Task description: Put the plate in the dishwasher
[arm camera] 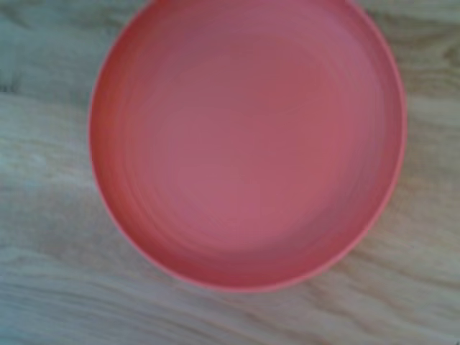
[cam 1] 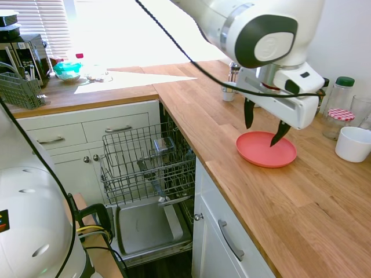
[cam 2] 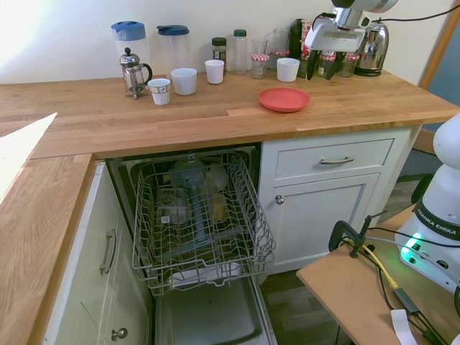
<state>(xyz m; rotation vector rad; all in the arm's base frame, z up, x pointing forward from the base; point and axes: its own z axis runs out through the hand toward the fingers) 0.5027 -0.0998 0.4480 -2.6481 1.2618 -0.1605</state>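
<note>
The plate is seen lying flat on the wooden countertop, near its front edge and a little way along from the open dishwasher, so nothing of the loading has been done yet. The gripper is held above the plate with its 2 dark fingers spread apart and empty, pointing down; this placing is judged to be a lining-up for a grasp at the rim, since a flat disc offers little else to pinch. In the wrist view the plate is shown as a smooth, round, coral-red piece with a low raised rim, probably plastic and light. The wire rack is pulled out over the lowered door, its grey metal tines left open to take the plate on edge.
</note>
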